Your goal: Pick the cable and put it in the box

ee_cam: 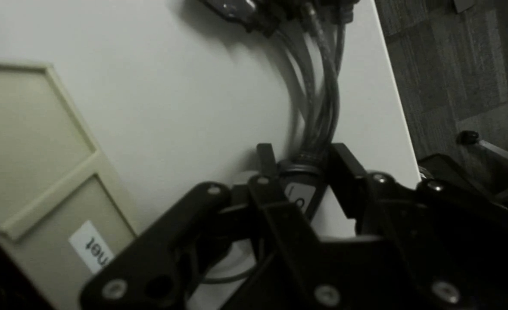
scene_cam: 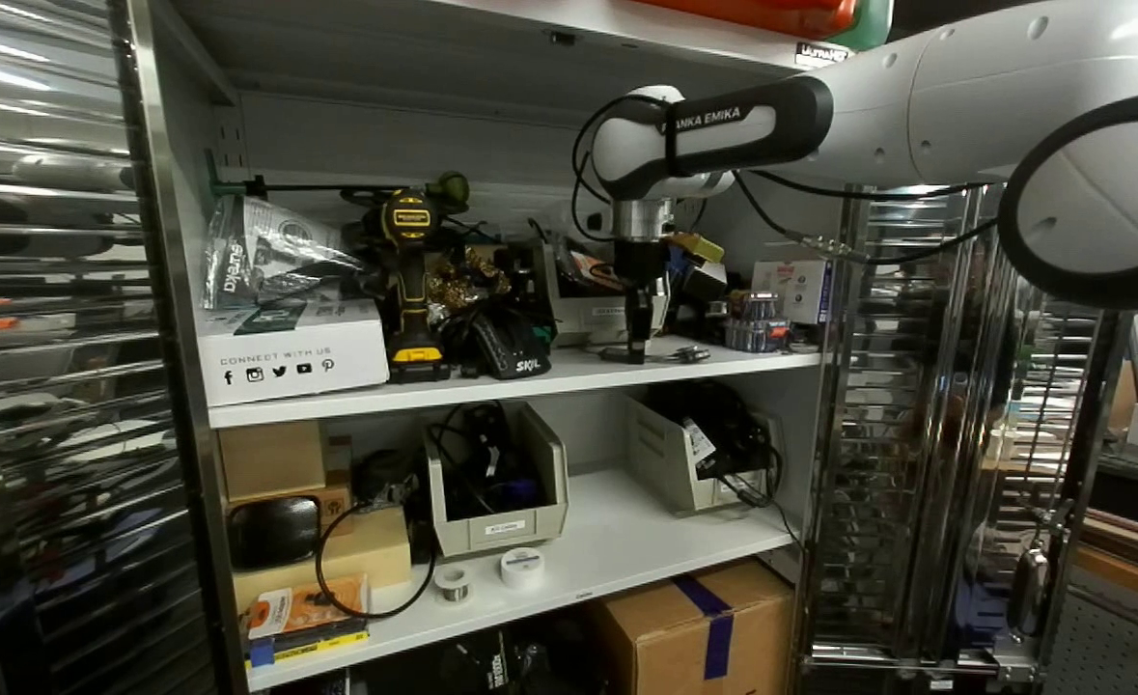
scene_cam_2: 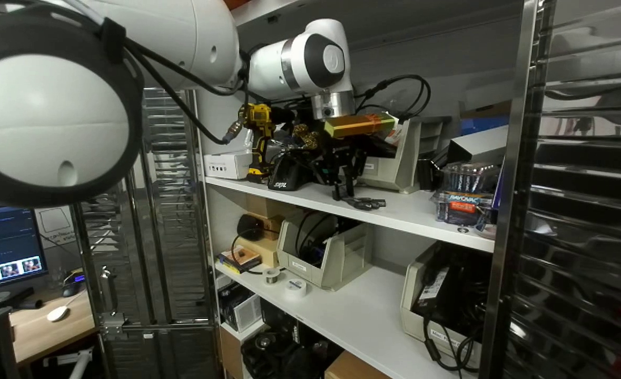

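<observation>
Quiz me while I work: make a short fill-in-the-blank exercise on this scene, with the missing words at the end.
1. In the wrist view, the cable lies ____ the fingers of the gripper.
2. The drill is black and ____.
3. The battery pack bears the brand name ____.
4. The white box beside the drill reads "CONNECT WITH ____".

Missing words: between; yellow; RAYOVAC; US.

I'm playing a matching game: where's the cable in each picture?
In an exterior view: cable just right of centre.
In an exterior view: cable right of centre, just below middle.
Wrist view: cable right of centre, top edge down between the fingers.
Shared landmark: labelled bin near it.
</observation>
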